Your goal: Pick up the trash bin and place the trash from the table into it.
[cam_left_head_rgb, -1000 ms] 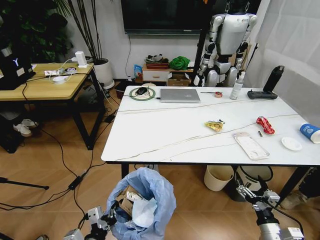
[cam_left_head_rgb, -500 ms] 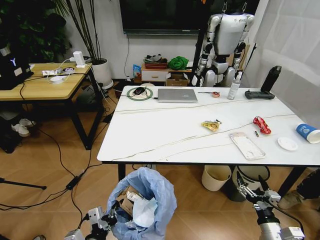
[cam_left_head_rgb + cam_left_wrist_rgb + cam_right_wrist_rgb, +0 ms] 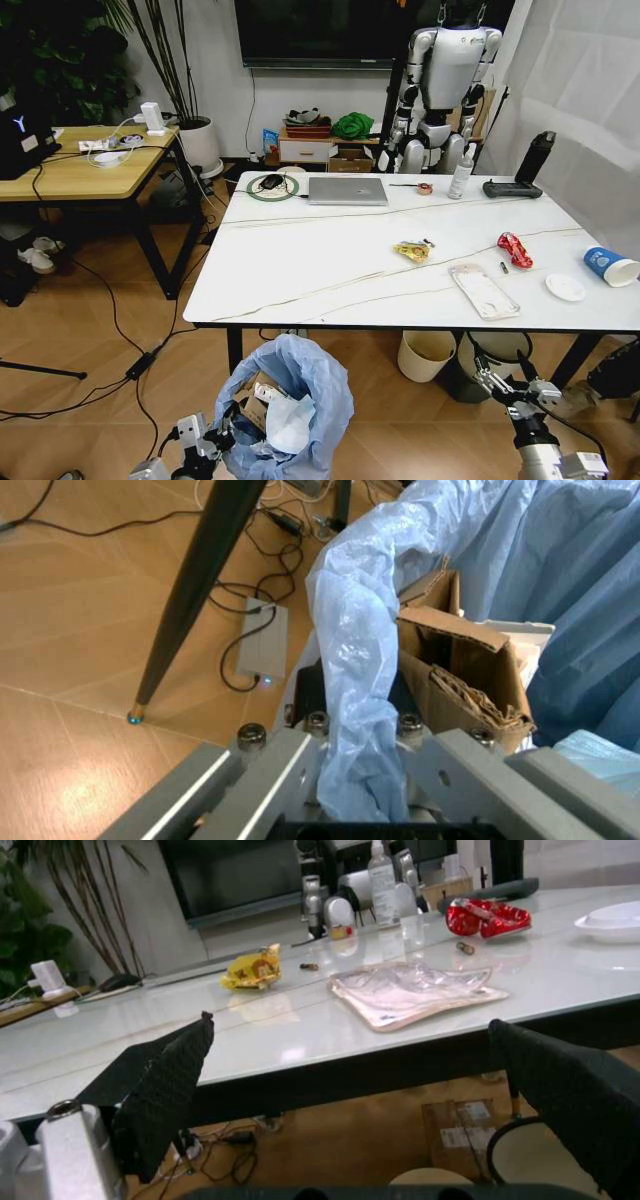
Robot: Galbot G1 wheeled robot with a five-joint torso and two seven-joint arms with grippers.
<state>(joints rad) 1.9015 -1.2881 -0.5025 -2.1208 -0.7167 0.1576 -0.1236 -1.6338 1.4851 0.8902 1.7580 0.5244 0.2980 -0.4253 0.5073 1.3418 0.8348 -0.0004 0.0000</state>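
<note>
Near half of table (image 3: pixel 330 270) bare at left up to its front edge. Litter at right: yellow wrapper (image 3: pixel 411 250), clear packaging (image 3: pixel 483 290), red wrapper (image 3: pixel 514 250), lid (image 3: pixel 565 287), cup (image 3: pixel 609 266). Laptop (image 3: pixel 346 190) and spray bottle (image 3: pixel 461 172) line far edge. Bin (image 3: pixel 287 405) held by left gripper before the front edge. Right gripper (image 3: pixel 508 387), fingers spread, below tabletop height, open floor around.

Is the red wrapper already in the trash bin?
No, the red wrapper lies on the table near its right end, while the trash bin sits below the near edge.
</note>
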